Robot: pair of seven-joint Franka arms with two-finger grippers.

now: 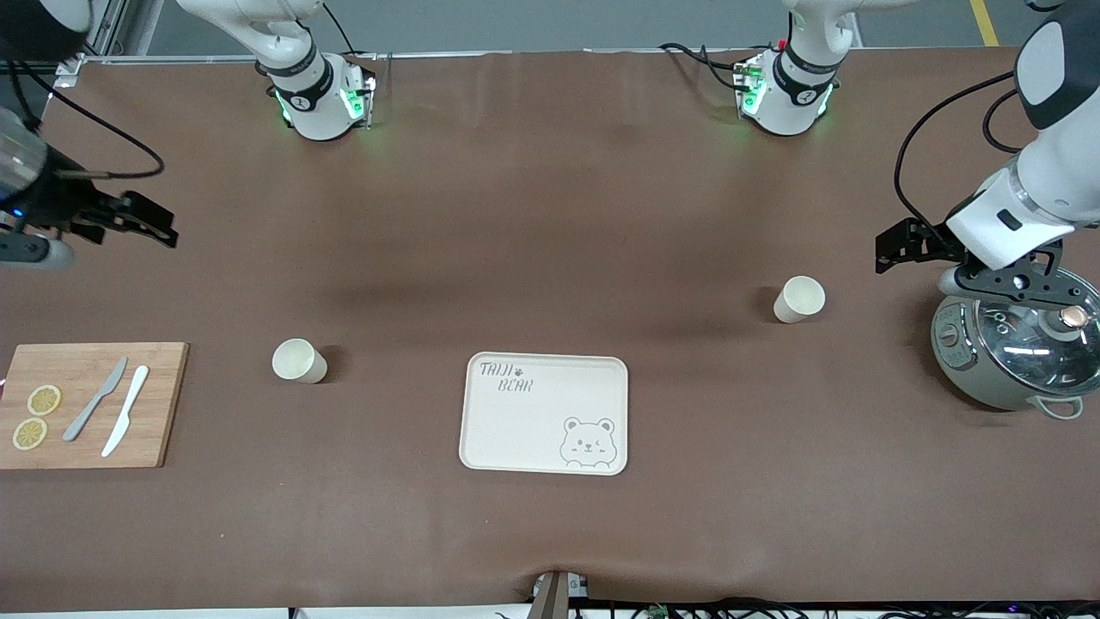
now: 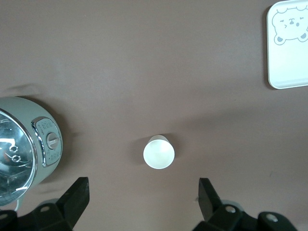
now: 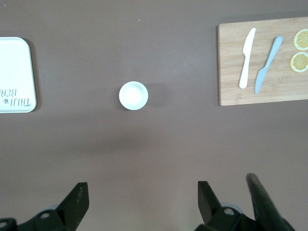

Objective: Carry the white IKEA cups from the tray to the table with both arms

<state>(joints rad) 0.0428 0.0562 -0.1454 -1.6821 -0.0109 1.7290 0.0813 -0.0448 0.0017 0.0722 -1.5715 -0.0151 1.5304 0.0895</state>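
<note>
Two white IKEA cups stand upright on the brown cloth. One cup (image 1: 299,360) (image 3: 133,95) is toward the right arm's end, the other cup (image 1: 799,299) (image 2: 159,152) toward the left arm's end. Between them lies the cream bear tray (image 1: 516,430), a little nearer the front camera, with nothing on it. My left gripper (image 1: 898,245) (image 2: 143,185) hangs open over the cloth between its cup and the pot. My right gripper (image 1: 159,228) (image 3: 143,187) hangs open over bare cloth at its end of the table. Neither gripper touches anything.
A grey-green pot with a glass lid (image 1: 1014,352) (image 2: 24,144) sits under the left arm's wrist. At the right arm's end, a wooden cutting board (image 1: 163,404) (image 3: 231,72) carries two knives (image 1: 112,408) and two lemon slices (image 1: 36,417).
</note>
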